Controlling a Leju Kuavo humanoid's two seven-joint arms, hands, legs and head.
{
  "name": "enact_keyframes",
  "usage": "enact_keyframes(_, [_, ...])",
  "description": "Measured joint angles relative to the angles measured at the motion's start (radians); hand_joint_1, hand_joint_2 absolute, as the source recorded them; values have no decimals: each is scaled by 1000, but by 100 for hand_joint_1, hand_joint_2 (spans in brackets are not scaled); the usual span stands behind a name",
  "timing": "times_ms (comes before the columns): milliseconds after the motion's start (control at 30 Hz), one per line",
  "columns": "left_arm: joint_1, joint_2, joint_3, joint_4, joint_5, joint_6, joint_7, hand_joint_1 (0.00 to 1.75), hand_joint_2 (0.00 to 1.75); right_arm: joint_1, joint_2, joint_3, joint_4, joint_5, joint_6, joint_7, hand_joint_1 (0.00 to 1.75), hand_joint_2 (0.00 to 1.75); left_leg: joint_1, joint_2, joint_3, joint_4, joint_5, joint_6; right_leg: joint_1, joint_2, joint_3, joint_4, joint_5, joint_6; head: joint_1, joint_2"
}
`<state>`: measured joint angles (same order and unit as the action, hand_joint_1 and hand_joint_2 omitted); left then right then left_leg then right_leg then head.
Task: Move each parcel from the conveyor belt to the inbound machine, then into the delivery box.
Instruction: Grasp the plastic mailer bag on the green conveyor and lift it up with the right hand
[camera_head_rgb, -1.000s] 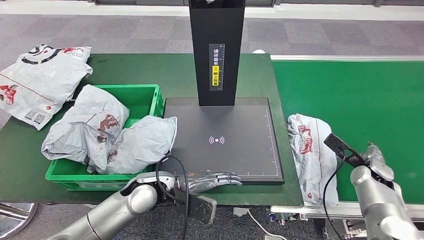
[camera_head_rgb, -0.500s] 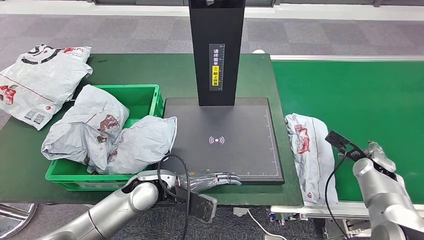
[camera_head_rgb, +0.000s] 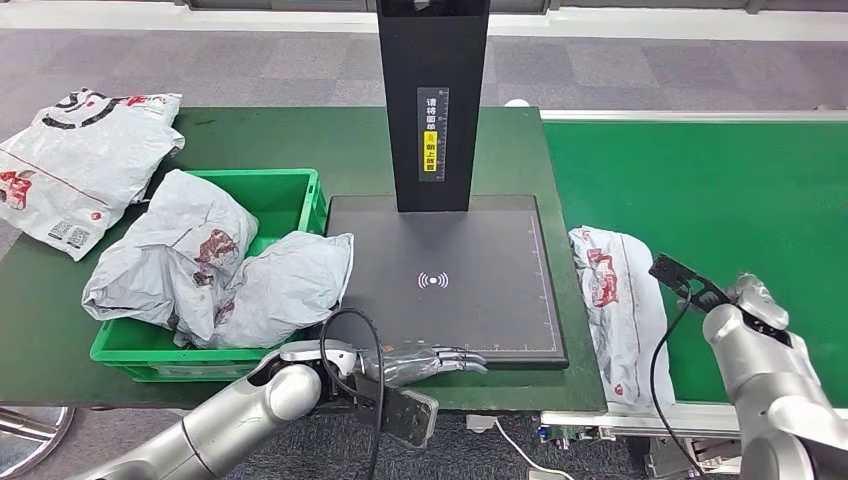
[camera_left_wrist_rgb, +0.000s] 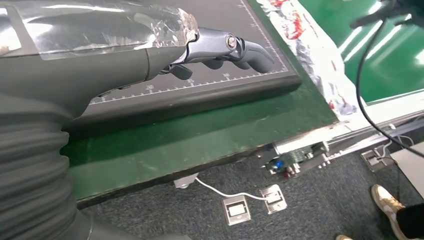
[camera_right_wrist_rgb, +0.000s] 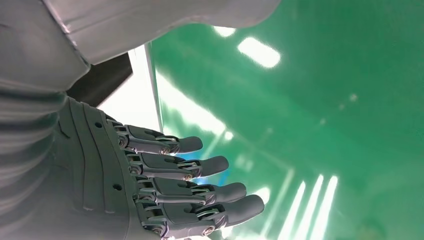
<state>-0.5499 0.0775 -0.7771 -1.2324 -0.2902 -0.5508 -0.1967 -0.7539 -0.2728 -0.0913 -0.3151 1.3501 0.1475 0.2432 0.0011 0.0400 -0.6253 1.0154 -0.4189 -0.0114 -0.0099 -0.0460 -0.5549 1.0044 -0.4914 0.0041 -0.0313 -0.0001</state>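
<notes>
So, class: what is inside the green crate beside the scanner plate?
Two crumpled grey parcels fill the green crate, spilling over its rim. Anything beneath them is covered.

Grey parcel (camera_head_rgb: 620, 305) with red print lies flat, lengthwise, at conveyor belt (camera_head_rgb: 720, 190) left edge, beside black inbound machine (camera_head_rgb: 445, 275); green delivery box (camera_head_rgb: 300, 195) holds crumpled grey parcels (camera_head_rgb: 215, 265).

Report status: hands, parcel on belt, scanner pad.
Both hands open: left hand at scanner pad front edge, right hand over belt. Parcel unheld at belt edge. Pad bare.
</notes>
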Motion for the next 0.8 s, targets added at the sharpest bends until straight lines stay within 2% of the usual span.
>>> enact_keyframes(200, [-10,-12,-11,20,0,1,-4,0,175,-45,18,39,5,13,10,-4,0,175,0,-1,0,0,0,0,0,-2,0,0,0,0,0,0])
enact_keyframes(567, [-12,-15,-12,38,1,1,-4,0,175,-52,27,54,9,12,10,-10,0,175,0,-2,0,0,0,0,0,-2,0,0,0,0,0,0])
enact_keyframes(800, [-12,-27,-12,53,-1,7,-4,0,175,-79,74,58,9,-17,-13,-138,0,175,0,0,0,0,1,-1,1,0,0,0,0,0,0,0])
